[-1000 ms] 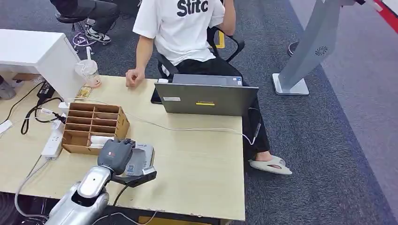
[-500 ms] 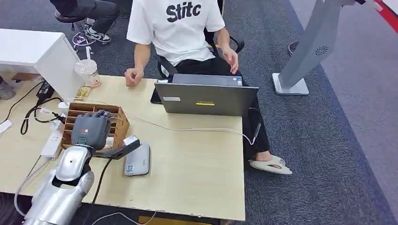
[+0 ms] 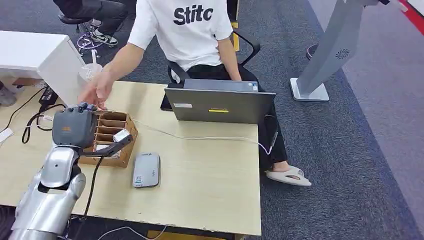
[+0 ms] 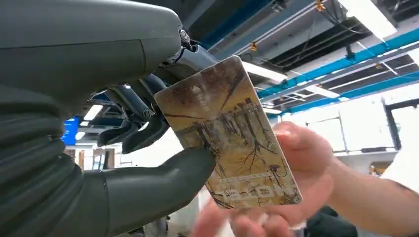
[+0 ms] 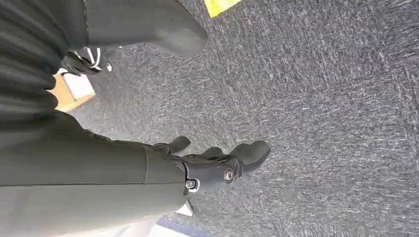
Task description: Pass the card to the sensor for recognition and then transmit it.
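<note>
The left hand [image 3: 74, 127] is raised over the far-left part of the table [image 3: 210, 185], above the cardboard organizer [image 3: 114, 145], pinching the card [image 4: 230, 133] between thumb and fingers. A person's hand [image 4: 296, 163] touches the card's far end. The grey sensor [image 3: 146, 170] lies flat just beside the organizer, with bare tabletop around it toward the near edge. The right hand [image 5: 217, 165] hangs over carpet, fingers loosely apart, holding nothing.

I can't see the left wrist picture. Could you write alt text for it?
The robot's left hand holds a brown patterned card between its thick grey thumb and darker fingers, while a person's hand takes hold of the card's far end. Behind them are a ceiling with blue pipes and strip lights.
</note>
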You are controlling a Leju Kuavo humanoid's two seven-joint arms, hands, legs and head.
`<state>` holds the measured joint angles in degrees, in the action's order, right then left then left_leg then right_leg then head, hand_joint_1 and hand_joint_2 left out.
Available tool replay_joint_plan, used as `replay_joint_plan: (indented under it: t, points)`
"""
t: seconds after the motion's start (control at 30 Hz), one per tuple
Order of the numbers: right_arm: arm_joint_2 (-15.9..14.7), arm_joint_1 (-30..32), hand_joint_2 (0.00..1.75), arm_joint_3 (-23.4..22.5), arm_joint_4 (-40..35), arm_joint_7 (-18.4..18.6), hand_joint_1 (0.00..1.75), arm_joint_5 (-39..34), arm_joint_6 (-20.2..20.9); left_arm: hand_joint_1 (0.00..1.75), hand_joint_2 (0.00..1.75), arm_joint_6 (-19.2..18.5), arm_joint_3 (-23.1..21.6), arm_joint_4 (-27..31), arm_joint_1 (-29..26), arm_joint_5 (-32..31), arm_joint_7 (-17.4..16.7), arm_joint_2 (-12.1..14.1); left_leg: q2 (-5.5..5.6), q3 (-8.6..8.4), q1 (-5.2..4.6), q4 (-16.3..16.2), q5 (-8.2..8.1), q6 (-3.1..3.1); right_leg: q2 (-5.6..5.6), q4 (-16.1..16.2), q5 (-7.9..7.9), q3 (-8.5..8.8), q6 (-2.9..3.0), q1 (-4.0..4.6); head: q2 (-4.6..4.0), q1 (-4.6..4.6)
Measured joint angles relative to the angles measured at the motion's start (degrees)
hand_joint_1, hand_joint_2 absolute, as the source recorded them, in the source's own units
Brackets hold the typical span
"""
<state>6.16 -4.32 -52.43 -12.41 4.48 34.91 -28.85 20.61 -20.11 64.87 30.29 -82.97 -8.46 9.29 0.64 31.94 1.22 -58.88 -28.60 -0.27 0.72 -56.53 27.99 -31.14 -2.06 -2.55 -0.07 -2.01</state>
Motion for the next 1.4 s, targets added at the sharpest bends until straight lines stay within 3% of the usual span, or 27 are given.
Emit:
replay_joint_plan:
  t: [0.4, 0.43, 0.47, 0.7, 1.1, 1.23, 1.4]
  points:
    - [0.0, -0.1, 1.75, 0.0, 0.0, -0.4, 0.0, 0.7, -0.3, 1.75, 1.75, 0.9, 1.7, 0.8, 2.2, 1.2, 1.4, -0.5, 0.0, 0.0, 0.0, 0.0, 0.0, 0.0, 0.0, 0.0, 0.0, 0.0, 0.0, 0.0, 0.0, -0.02]
    - [0.0, -0.1, 1.75, 0.0, 0.0, -0.4, 0.0, 0.7, -0.3, 0.12, 1.75, 1.0, 1.7, 0.9, 2.2, 0.9, 1.4, -0.6, 0.0, 0.0, 0.0, 0.0, 0.0, 0.0, 0.01, 0.0, 0.0, 0.0, 0.0, 0.0, 0.0, -0.02]
    - [0.0, -0.1, 1.75, 0.0, 0.0, -0.4, 0.0, 0.7, -0.3, 0.0, 1.75, 1.0, 1.7, 0.9, 2.1, 0.6, 1.4, -0.7, -0.01, 0.0, 0.0, 0.0, 0.0, 0.0, 0.02, 0.0, 0.0, -0.01, 0.0, 0.0, 0.0, -0.02]
    - [0.0, -0.2, 1.75, 0.0, 0.0, -0.5, 0.0, 0.9, -0.3, 0.0, 1.75, 4.2, 1.7, 2.4, 1.0, -0.7, 1.3, -1.8, 0.0, 0.01, 0.0, 0.0, -0.01, 0.0, 0.0, 0.0, 0.0, 0.0, 0.0, 0.0, 0.0, -0.02]
    - [0.0, -0.3, 1.75, 0.0, 0.0, -0.4, 0.0, 0.7, -0.3, 0.0, 1.75, 3.6, 1.6, 7.5, -2.6, -1.2, 2.6, -4.1, 0.0, 0.01, 0.0, 0.0, -0.01, 0.0, 0.0, 0.0, 0.0, -0.01, 0.0, 0.0, 0.0, -0.02]
    - [0.0, -0.3, 1.75, -0.2, 0.0, -0.4, 0.0, 0.6, -0.3, 0.0, 1.75, 1.2, 0.7, 9.2, -3.7, 0.8, 4.6, -4.7, 0.0, 0.0, -0.01, 0.0, -0.01, 0.0, 0.01, 0.0, 0.0, -0.02, 0.0, -0.01, 0.0, 0.0]
    - [0.0, -0.3, 1.75, -1.2, 0.0, -1.0, 0.0, -0.2, -0.2, 0.0, 1.75, -6.2, -3.2, 13.2, -6.4, 7.2, 6.8, -5.5, 0.0, 0.03, -0.01, 0.0, -0.01, 0.01, 0.0, 0.0, 0.0, -0.02, 0.0, -0.01, 0.0, 0.0]
